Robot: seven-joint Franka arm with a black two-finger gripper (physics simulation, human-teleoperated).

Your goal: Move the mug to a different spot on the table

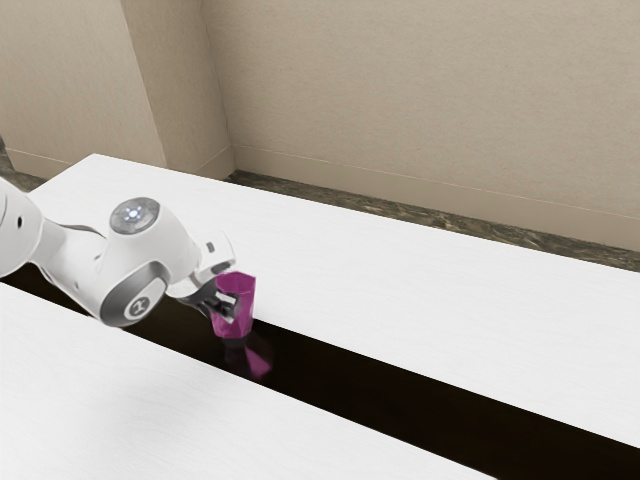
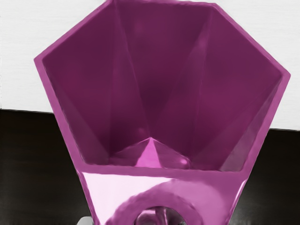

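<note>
Nearest: white near tabletop (image 1: pixel 150 420). Behind it, a dark gap (image 1: pixel 420 400) runs left to right. White arm (image 1: pixel 120 265) reaches in from the exterior view's left. Black gripper (image 1: pixel 224 312) pinches the magenta mug (image 1: pixel 240 292) by its handle side, fingers narrow. Mug upright over the gap, just beside the far tabletop (image 1: pixel 420 270). Hexagonal faceted cup, handle under the hand. Beige wall (image 1: pixel 420 90) farthest.

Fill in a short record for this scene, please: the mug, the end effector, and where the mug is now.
mug: magenta, six-sided, upright, empty
end effector: black, shut on the mug
mug place: at the near edge of the white table, over the dark strip
under the mug: a magenta reflection on the dark strip
</note>
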